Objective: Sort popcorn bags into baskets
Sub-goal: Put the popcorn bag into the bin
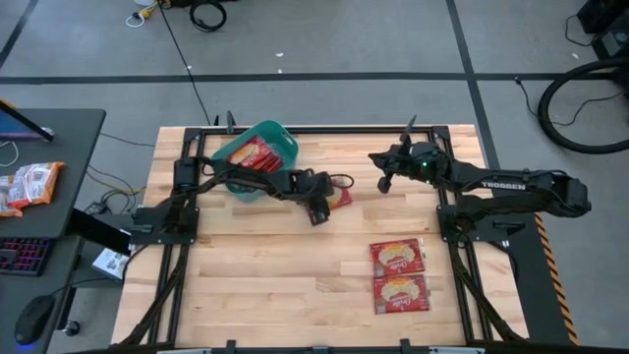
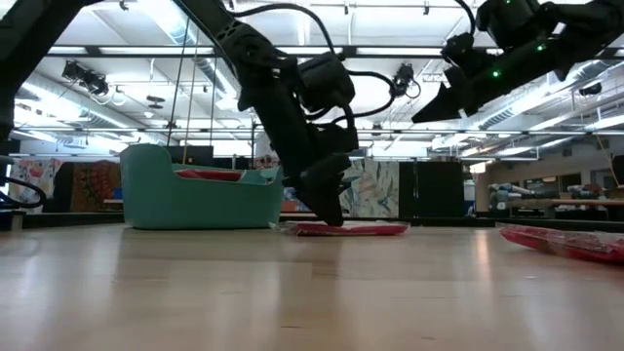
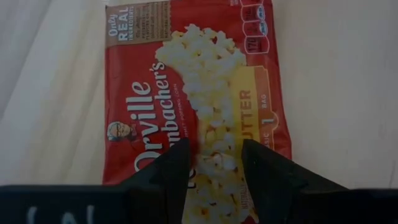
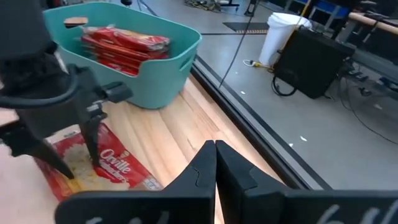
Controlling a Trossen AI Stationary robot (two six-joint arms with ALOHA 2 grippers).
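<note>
My left gripper (image 1: pixel 319 209) is down on a popcorn bag (image 1: pixel 338 195) lying flat on the table (image 1: pixel 295 295) just beside the basket (image 1: pixel 280 140), on its right-arm side. From the left wrist camera, the fingers (image 3: pixel 171 171) stand spread with their tips on the bag's face, straddling the popcorn picture near one short end, and the bag's long axis runs straight away from the gripper. It looks flat on the wood from the low camera, so I judge the pinch not yet made: the jaws are apart with bag between them, not squeezed on it. The basket lies back toward my left arm's base, so the carry would be short, and the left arm is clearly the nearer one. My right gripper (image 1: pixel 385 178) hangs above the table on the far side of that bag, fingers pressed together and holding nothing. The basket already holds a stack of red bags (image 4: pixel 124 42). Two more bags (image 1: pixel 398 275) lie one in front of the other near the front of the table, closer to my right arm.
</note>
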